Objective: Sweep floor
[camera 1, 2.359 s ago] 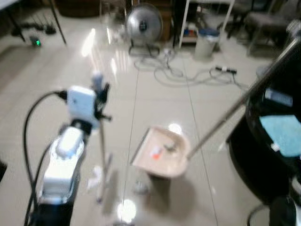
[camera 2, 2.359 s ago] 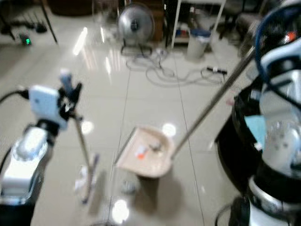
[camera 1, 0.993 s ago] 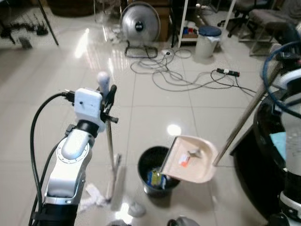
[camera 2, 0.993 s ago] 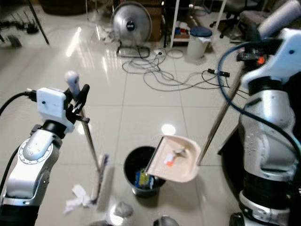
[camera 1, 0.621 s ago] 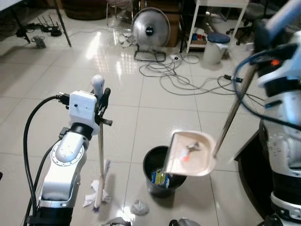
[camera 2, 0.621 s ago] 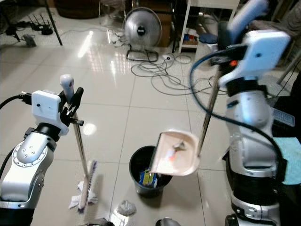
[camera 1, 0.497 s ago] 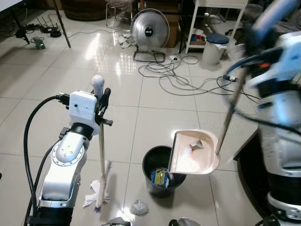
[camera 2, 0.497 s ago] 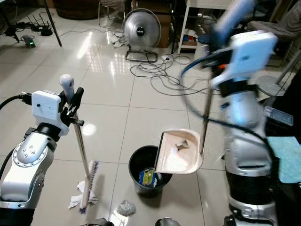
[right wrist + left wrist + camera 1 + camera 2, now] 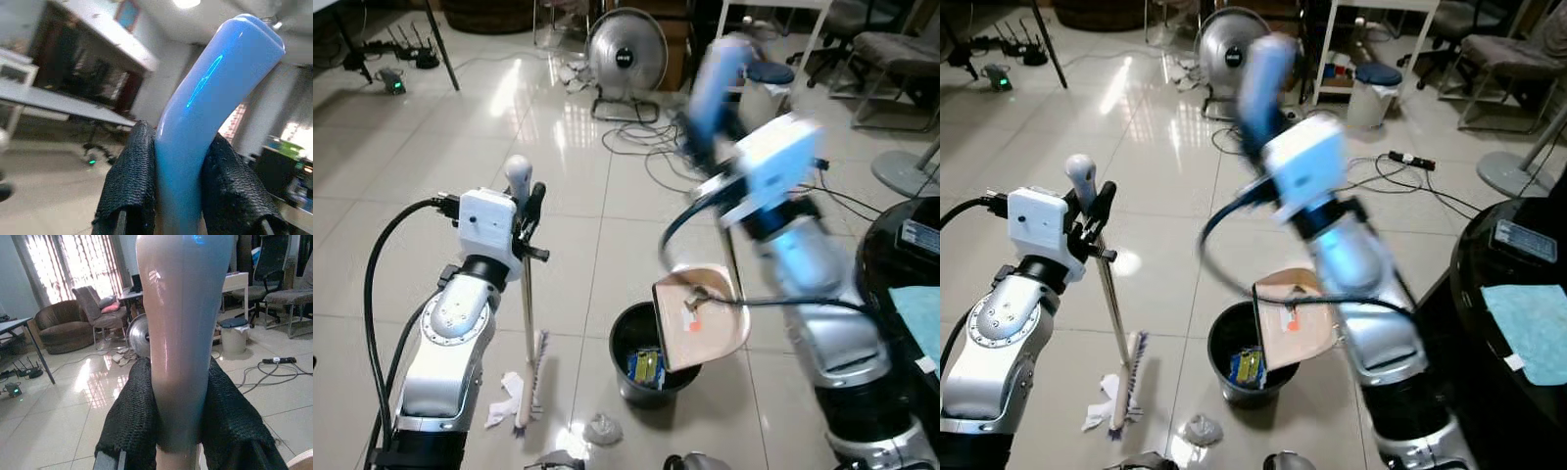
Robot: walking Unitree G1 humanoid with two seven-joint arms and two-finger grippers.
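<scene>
My left gripper is shut on the broom's pale handle, which it holds upright. The broom head rests on the tiled floor beside crumpled white paper. My right gripper is shut on the blue handle of the dustpan's long pole; that arm is blurred. The beige dustpan is tipped steeply over a black bin, with orange and grey scraps still on it. The bin holds some rubbish.
A grey clump lies on the floor near the bin. A standing fan, loose cables and a small white bin are behind. A black round object with a blue cloth stands at the right.
My right arm has swung left across the view and the dustpan has tipped steeper over the bin. The left arm and broom have stayed put.
</scene>
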